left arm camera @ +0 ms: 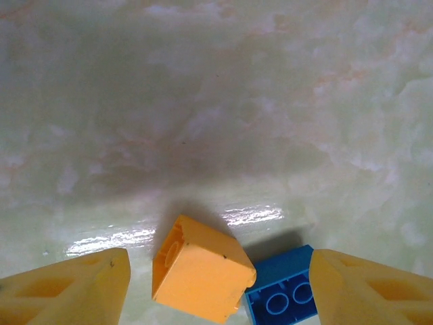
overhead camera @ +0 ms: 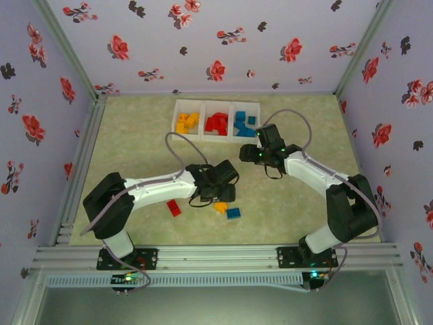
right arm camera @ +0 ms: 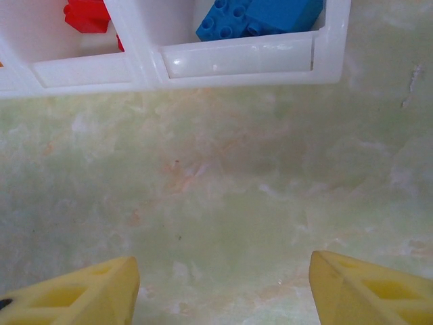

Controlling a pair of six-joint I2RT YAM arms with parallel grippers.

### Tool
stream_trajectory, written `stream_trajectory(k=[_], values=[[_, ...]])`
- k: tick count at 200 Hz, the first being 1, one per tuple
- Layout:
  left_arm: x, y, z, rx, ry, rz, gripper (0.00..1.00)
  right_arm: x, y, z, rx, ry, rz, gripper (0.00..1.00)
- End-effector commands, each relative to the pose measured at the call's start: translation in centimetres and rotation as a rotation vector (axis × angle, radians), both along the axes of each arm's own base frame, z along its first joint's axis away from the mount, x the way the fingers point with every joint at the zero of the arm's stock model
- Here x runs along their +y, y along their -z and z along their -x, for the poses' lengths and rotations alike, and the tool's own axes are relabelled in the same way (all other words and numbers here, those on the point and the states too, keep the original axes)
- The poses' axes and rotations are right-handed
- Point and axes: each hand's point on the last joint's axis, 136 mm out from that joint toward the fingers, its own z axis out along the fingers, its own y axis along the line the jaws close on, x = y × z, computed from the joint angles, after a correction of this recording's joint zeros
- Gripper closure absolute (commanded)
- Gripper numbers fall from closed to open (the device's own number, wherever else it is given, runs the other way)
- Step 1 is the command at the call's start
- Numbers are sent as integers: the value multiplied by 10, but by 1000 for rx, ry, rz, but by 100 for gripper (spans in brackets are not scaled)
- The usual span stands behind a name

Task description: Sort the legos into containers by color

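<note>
While three loose pieces wait on the table [overhead camera: 135, 135], the one I am after is the orange brick [left arm camera: 203, 271]. It sits skewed at the bottom centre of the left wrist view, with a blue brick [left arm camera: 283, 298] tucked against its lower right corner; they look to be touching, though the shadow there leaves me unsure. A red brick [overhead camera: 174, 208] lies apart to the left in the top view. My left gripper [left arm camera: 220, 277] hangs over the orange brick with its jaws well apart and nothing in them, one finger at each bottom corner of the frame, neither touching plastic. To pick well, I judge I should turn the wrist so the pads meet two flat opposite faces rather than corners, place the right finger between orange and blue so it does not trap both, then drop straight and close. The containers [overhead camera: 202, 135] sit at the upper middle of the top view, yellow-orange on the left, red in the middle, blue on the right, so this brick belongs in the left bin. My right gripper [right arm camera: 223, 284] is likewise parted and empty, over bare table just below the blue bin's wall.
</note>
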Motion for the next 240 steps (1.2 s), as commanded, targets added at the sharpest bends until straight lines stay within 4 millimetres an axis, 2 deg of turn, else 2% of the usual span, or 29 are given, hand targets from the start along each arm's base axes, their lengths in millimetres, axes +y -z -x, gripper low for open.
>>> stream_trajectory(k=[1, 78, 98, 168, 240], values=[[7, -1, 12, 19, 188, -104, 29, -1, -3, 6, -10, -8, 4, 32], [17, 9, 34, 96, 426, -188, 30, 0, -1, 5, 3, 4, -5, 32], [14, 10, 38, 107, 476, -180, 30, 0, 0, 6, 4, 8, -2, 31], [4, 17, 39, 123, 565, -179, 31, 0, 3, 8, 15, 9, 9, 31], [5, 27, 32, 144, 582, -203, 35, -1, 4, 9, 15, 14, 21, 31]])
